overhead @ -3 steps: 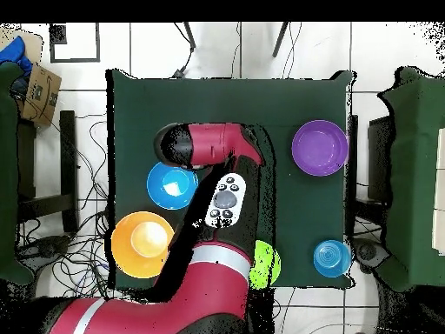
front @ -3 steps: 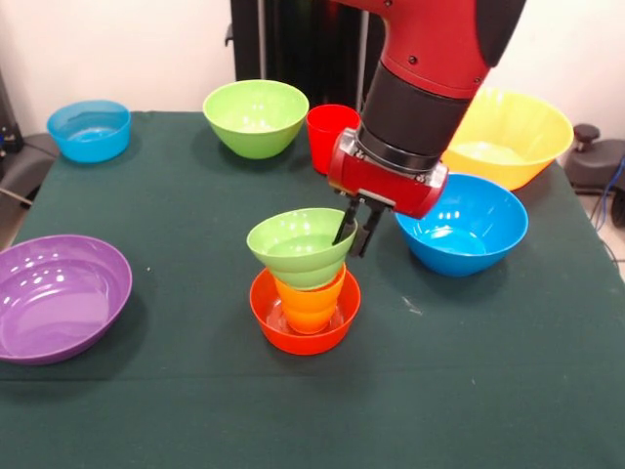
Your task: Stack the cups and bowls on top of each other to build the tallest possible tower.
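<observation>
1. My gripper hangs at the middle of the front view, its two dark fingers set over the right rim of the small green plastic bowl, one inside the rim and one outside; whether they are pinching the rim I cannot tell.
2. My red and black arm comes down from the top of the frame, slanting toward the lower left; in the overhead view it covers the stack.
3. The tower stands at the centre of the green table cloth: a small glossy orange bowl at the bottom, a yellow-orange tapered plastic cup upright inside it, with the small green bowl at my gripper's fingers just above that cup, tilted a little.
4. The red plastic cup stands apart at upper centre, just right of a larger green bowl.
5. The other bowls look empty: a wide purple bowl at left, a small blue bowl at upper left, a blue bowl right of my gripper, and a large yellow bowl at upper right.
</observation>
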### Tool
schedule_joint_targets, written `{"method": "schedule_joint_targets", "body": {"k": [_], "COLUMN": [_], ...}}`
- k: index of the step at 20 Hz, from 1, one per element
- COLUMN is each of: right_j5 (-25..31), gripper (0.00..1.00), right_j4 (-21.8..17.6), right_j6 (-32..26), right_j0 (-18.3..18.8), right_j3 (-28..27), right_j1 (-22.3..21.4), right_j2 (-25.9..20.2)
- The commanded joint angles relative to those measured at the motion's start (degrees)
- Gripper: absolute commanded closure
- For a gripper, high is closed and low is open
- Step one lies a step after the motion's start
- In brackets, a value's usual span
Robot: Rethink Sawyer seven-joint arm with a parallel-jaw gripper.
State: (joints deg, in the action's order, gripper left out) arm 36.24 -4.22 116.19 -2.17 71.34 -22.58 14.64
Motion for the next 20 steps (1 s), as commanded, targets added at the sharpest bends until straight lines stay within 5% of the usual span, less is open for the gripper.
{"method": "schedule_joint_targets", "body": {"k": [1,20], "right_j5": [7.36,8.93], "gripper": [1.00,1.00], "right_j4": [-4.52,-1.54], "right_j6": [-2.94,-3.07], "right_j0": [0.35,3.78], "right_j3": [-2.76,1.72], "right_j1": [3.35,1.93], "right_j2": [-2.66,-7.55]}}
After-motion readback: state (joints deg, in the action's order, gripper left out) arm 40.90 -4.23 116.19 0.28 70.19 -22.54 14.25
